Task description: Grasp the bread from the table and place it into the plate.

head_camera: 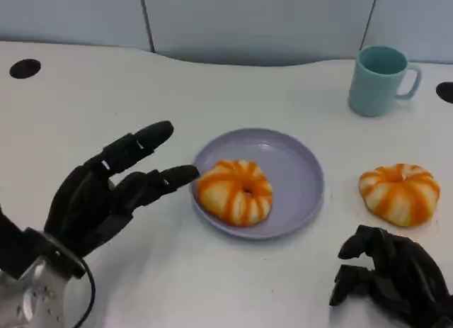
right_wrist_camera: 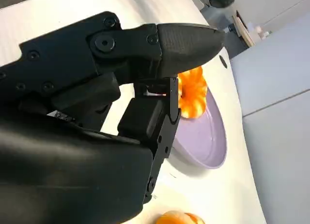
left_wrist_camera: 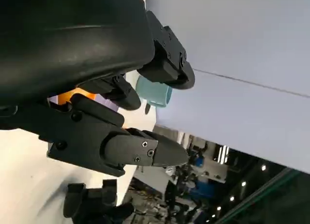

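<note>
On the tabletop (head_camera: 106,101), one bread (head_camera: 234,190) lies in the plate (head_camera: 301,165) beside the spread, empty left hand (head_camera: 113,190), which is well above it; the clenched right hand (head_camera: 389,275) holds nothing near the second bread (head_camera: 399,193).

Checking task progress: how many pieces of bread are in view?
2. One bread lies in the purple plate; the other bread sits on the table right of the plate, beyond the right hand.
</note>
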Available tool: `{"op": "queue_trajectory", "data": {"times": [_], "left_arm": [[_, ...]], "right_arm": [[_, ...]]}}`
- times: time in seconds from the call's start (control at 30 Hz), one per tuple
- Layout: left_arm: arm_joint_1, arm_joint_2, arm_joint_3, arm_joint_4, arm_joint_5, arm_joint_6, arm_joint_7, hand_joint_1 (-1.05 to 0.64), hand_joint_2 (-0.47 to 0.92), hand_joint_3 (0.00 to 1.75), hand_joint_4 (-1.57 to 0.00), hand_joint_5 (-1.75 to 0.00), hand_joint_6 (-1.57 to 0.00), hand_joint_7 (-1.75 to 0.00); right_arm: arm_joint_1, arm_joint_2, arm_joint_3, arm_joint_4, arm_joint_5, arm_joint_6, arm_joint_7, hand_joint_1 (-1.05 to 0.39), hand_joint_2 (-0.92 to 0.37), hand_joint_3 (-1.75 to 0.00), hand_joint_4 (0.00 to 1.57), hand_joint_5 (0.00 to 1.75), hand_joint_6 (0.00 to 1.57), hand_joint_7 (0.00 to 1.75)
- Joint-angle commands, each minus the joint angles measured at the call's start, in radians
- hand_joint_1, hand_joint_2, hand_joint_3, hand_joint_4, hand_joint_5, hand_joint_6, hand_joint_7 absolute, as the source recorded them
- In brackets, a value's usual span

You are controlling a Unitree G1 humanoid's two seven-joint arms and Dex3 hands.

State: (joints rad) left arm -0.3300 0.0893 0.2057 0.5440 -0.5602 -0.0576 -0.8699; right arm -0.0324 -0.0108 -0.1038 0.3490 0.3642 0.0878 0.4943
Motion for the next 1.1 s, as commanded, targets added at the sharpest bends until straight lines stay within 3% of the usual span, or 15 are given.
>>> {"op": "queue_trajectory", "data": {"times": [0.03,0.2,0.23,0.33,0.4,0.43,0.5,0.63,0.77,1.03,1.1], "left_arm": [[0.068,-0.018,0.03,-0.069,-0.026,0.045,0.054,-0.41,0.92,0.18,-0.71,-0.53,-0.7,-0.13],[0.15,-0.054,0.031,-0.122,-0.005,0.053,0.13,-0.26,0.92,0.26,-0.75,-0.75,-0.87,-0.16],[0.165,-0.06,0.03,-0.143,-0.002,0.065,0.157,-0.24,0.92,0.27,-0.76,-0.89,-0.93,-0.19],[0.203,-0.071,0.025,-0.19,0.002,0.095,0.208,-0.24,0.92,0.27,-0.75,-1.04,-0.98,-0.23],[0.238,-0.079,0.022,-0.221,0.002,0.118,0.238,-0.25,0.92,0.27,-0.71,-1.25,-0.92,-0.46],[0.25,-0.082,0.02,-0.234,0.001,0.127,0.249,-0.25,0.92,0.28,-0.68,-1.33,-0.82,-0.68],[0.271,-0.088,0.019,-0.251,0.001,0.138,0.267,-0.26,0.92,0.27,-0.67,-1.39,-0.75,-0.88],[0.293,-0.098,0.021,-0.268,-0.003,0.151,0.288,-0.27,0.92,0.27,-0.68,-1.41,-0.72,-0.98],[0.342,-0.125,0.033,-0.305,-0.026,0.17,0.322,-0.28,0.92,0.3,-0.69,-1.55,-0.62,-1.3],[0.368,-0.143,0.023,-0.315,0.003,0.133,0.327,-0.29,0.91,0.35,-0.69,-1.6,-0.63,-1.36],[0.364,-0.142,0.015,-0.302,0.018,0.113,0.321,-0.28,0.81,0.52,-0.7,-1.63,-0.64,-1.38]], "right_arm": [[0.002,-0.012,-0.005,-0.002,-0.008,0.0,-0.011,-0.45,-0.92,-0.37,1.29,0.98,1.19,0.91],[0.002,-0.009,-0.003,-0.01,-0.009,0.011,-0.027,-0.44,-0.92,-0.39,1.31,0.98,1.19,0.91],[0.002,-0.009,-0.003,-0.01,-0.009,0.01,-0.028,-0.44,-0.92,-0.38,1.31,0.98,1.19,0.91],[0.002,-0.009,-0.001,-0.007,-0.008,0.001,-0.025,-0.44,-0.92,-0.38,1.31,0.97,1.19,0.91],[0.004,-0.008,0.0,-0.007,-0.008,-0.005,-0.021,-0.44,-0.92,-0.38,1.31,0.97,1.19,0.9],[0.005,-0.009,0.001,-0.009,-0.008,-0.005,-0.021,-0.44,-0.92,-0.38,1.31,0.97,1.19,0.9],[0.007,-0.009,0.0,-0.008,-0.006,-0.007,-0.018,-0.45,-0.92,-0.38,1.31,0.97,1.2,0.9],[0.011,-0.01,-0.001,-0.009,-0.006,-0.012,-0.014,-0.45,-0.92,-0.37,1.31,0.96,1.2,0.89],[0.026,-0.013,-0.001,-0.02,-0.006,-0.012,-0.011,-0.44,-0.92,-0.4,1.3,0.96,1.2,0.88],[0.033,-0.017,-0.017,-0.007,0.007,-0.028,0.0,-0.41,-0.92,-0.43,1.29,0.97,1.18,0.88],[0.03,-0.022,-0.021,-0.006,0.006,-0.025,-0.001,-0.42,-0.92,-0.42,1.29,0.98,1.18,0.89]]}}
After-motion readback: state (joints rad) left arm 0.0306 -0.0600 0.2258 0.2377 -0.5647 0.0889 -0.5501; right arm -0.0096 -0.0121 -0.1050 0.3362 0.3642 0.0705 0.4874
